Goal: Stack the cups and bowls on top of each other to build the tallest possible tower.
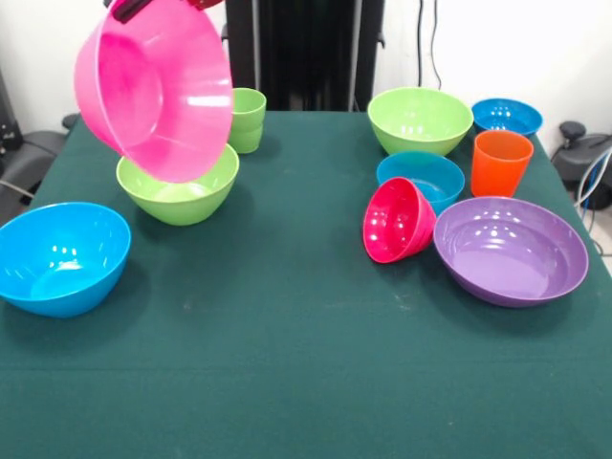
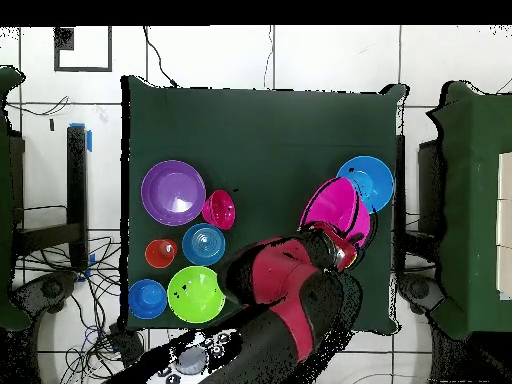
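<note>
Pink bowl [image 1: 158,86] hangs tilted, its rim clenched in the jaws [image 1: 129,8], above the lime green bowl [image 1: 178,191]. It may slip, landing crooked toward 6 o'clock.

You are looking at a robotics lab, not a home. The table [image 1: 306,382] is draped in dark green cloth, and the red and black arm [image 2: 285,290] reaches over it from its own pedestal side. Behind the gripper [image 1: 158,5] stand a black column [image 1: 306,53] and a bare white wall [image 1: 535,48] with hanging cables [image 1: 421,43]. Far to the gripper's side, loose wires [image 2: 95,330] sprawl over a pale tiled floor [image 2: 330,55].
</note>
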Available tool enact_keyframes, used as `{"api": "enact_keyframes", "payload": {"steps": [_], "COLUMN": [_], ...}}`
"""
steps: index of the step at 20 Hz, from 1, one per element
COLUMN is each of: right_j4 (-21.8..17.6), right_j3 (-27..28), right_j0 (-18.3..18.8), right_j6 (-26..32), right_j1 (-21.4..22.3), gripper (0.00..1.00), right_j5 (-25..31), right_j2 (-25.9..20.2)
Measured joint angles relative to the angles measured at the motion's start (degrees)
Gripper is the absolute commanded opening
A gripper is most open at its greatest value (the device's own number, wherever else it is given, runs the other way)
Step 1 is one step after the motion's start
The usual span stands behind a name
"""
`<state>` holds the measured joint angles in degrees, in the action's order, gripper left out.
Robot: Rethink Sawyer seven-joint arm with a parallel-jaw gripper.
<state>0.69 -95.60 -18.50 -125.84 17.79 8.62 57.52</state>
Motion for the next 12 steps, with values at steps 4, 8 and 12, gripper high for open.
{"api": "enact_keyframes", "payload": {"steps": [4, 8, 12], "right_j4": [2.3, 5.5, 7.9], "right_j3": [0.5, 1.7, 2.9], "right_j0": [-1.1, -3.1, -5.1], "right_j6": [-0.1, -0.8, -2.1], "right_j1": [-3.8, -11.1, -18.0], "gripper": [0.00, 0.00, 0.00], "right_j5": [0.2, 2.2, 5.5], "right_j2": [2.9, 8.4, 13.5]}}
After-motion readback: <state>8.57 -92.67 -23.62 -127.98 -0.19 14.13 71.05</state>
